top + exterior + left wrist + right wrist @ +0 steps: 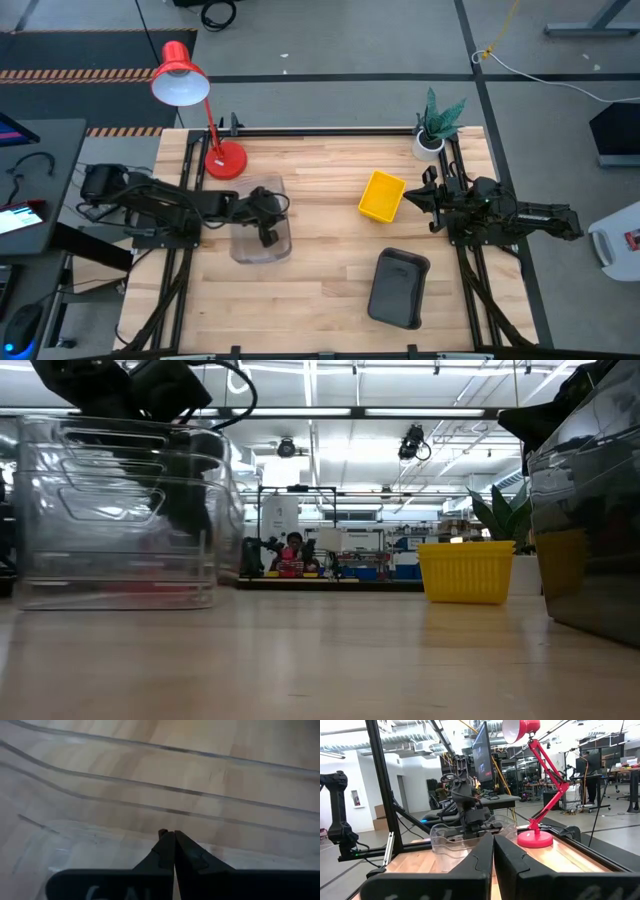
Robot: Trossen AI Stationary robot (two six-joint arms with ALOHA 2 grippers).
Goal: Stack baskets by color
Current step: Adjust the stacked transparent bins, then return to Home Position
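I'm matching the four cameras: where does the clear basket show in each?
High view: clear basket left of centre, under the left claw.
Low view: far left.
Left wrist view: its walls fill the frame.
Right wrist view: centre, beside the red desk lamp, also in the high view.

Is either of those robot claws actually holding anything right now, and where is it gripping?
The left gripper is shut inside the clear baskets, reaching in over the rim; whether it pinches a wall cannot be told. The right gripper is shut and empty.
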